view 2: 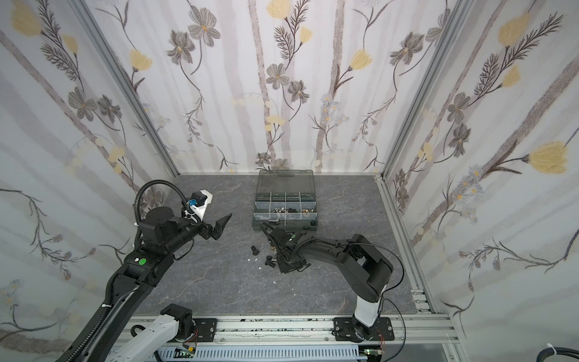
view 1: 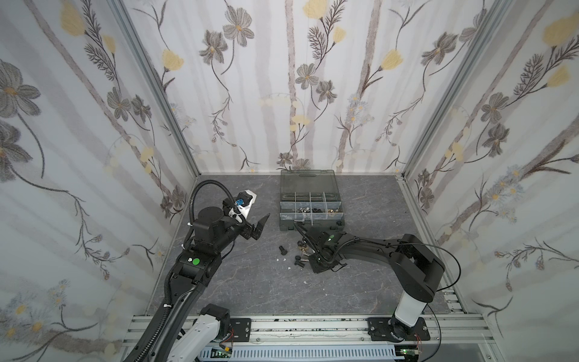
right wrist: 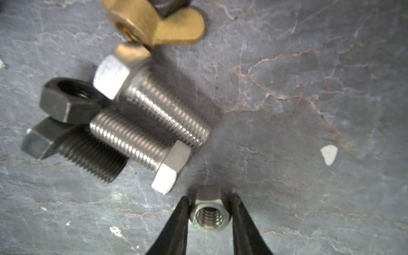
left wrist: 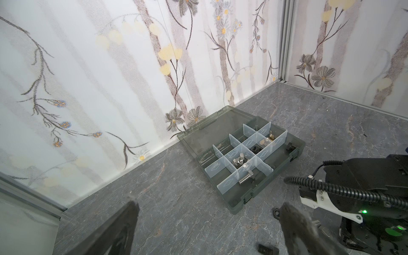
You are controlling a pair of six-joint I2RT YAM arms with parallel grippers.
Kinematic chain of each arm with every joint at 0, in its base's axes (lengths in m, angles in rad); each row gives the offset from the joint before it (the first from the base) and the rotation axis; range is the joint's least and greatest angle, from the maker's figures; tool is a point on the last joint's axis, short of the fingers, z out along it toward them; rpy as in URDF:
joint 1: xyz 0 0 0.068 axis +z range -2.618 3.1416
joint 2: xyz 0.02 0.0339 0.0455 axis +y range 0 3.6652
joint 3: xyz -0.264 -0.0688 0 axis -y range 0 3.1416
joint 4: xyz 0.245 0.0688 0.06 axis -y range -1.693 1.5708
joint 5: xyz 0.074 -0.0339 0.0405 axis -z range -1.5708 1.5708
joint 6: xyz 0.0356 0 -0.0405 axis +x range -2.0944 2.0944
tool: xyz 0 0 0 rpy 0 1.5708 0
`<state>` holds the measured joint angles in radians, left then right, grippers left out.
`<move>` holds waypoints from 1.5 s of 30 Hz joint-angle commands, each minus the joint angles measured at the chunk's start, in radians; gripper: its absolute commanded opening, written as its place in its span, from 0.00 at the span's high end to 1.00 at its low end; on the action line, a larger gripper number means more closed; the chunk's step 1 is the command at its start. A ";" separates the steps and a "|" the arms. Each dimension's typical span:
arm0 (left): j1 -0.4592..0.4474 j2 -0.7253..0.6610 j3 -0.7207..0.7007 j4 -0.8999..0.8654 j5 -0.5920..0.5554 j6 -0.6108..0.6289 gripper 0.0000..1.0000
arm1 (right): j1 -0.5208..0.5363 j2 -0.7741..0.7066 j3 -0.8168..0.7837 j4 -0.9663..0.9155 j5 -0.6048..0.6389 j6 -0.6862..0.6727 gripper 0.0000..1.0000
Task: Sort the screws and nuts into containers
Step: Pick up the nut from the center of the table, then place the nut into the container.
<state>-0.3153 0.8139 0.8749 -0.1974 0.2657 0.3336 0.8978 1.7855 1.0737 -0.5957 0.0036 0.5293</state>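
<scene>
Only the right wrist view shows right gripper (right wrist: 210, 197) pinching a silver nut (right wrist: 209, 215), hidden in top views; left gripper (left wrist: 209, 204) gapes empty

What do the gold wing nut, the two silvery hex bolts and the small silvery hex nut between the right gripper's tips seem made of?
The gold wing nut looks brass or brass-plated: matte yellow sheen. The silvery hex bolts seem stainless or zinc-plated steel: bright glints along threads. The small silvery hex nut, flanked by the right gripper, shows similar pale metal; alloy unclear.
</scene>
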 commanded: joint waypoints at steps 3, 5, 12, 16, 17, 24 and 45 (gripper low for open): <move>0.001 -0.005 -0.004 0.027 -0.001 0.003 0.00 | 0.004 0.007 -0.016 0.004 -0.014 -0.005 0.70; 0.000 -0.003 -0.005 0.027 -0.001 0.002 0.00 | 0.004 0.001 -0.022 -0.002 -0.012 -0.006 0.72; 0.001 -0.004 -0.005 0.029 0.003 -0.001 0.00 | 0.000 -0.014 0.026 -0.032 -0.002 -0.036 0.80; 0.001 -0.010 -0.006 0.029 0.000 0.001 0.00 | -0.023 -0.002 0.128 -0.087 0.021 -0.085 0.81; 0.001 -0.013 -0.007 0.030 -0.002 0.001 0.00 | -0.032 -0.001 0.155 -0.099 0.029 -0.099 0.81; 0.001 -0.028 -0.018 0.041 -0.007 0.001 0.00 | -0.141 0.081 0.381 -0.108 0.084 -0.223 0.81; 0.000 -0.029 -0.014 0.041 -0.006 0.002 0.00 | -0.257 0.476 0.945 -0.109 0.125 -0.411 0.80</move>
<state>-0.3153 0.7853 0.8581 -0.1898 0.2638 0.3336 0.6456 2.2520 2.0087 -0.6888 0.1112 0.1471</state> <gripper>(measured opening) 0.998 0.245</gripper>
